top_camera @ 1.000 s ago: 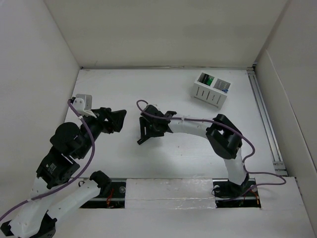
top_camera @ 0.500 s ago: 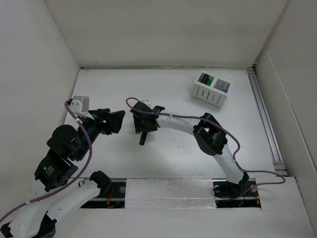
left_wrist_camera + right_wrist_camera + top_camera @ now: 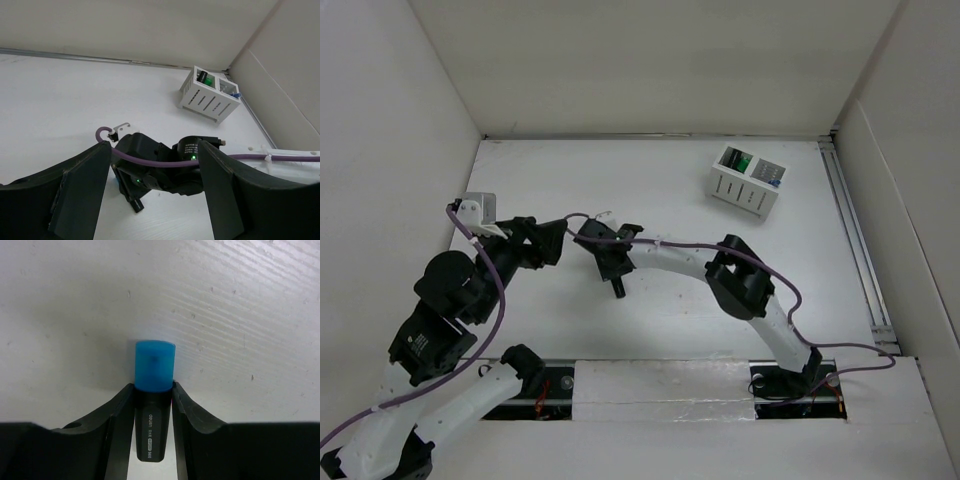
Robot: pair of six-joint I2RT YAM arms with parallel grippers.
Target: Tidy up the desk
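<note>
the marker (image 3: 154, 412) held between the black fingers (image 3: 117, 430) of the right gripper (image 3: 152, 390) has a black barrel with small white lettering and a bright, slightly see-through blue cap. the desk (image 3: 240, 315) beyond its tip is matte white with a faint grain of fine parallel lines. the left gripper (image 3: 555, 243) is black too. ahead of it a purple cable (image 3: 150, 160) crosses the right gripper's black body, where two small green lights (image 3: 193, 157) glow. farther off, the holder box (image 3: 205, 103) is white with dark slots, a green item (image 3: 205, 78) and a blue item (image 3: 233, 93) inside.
</note>
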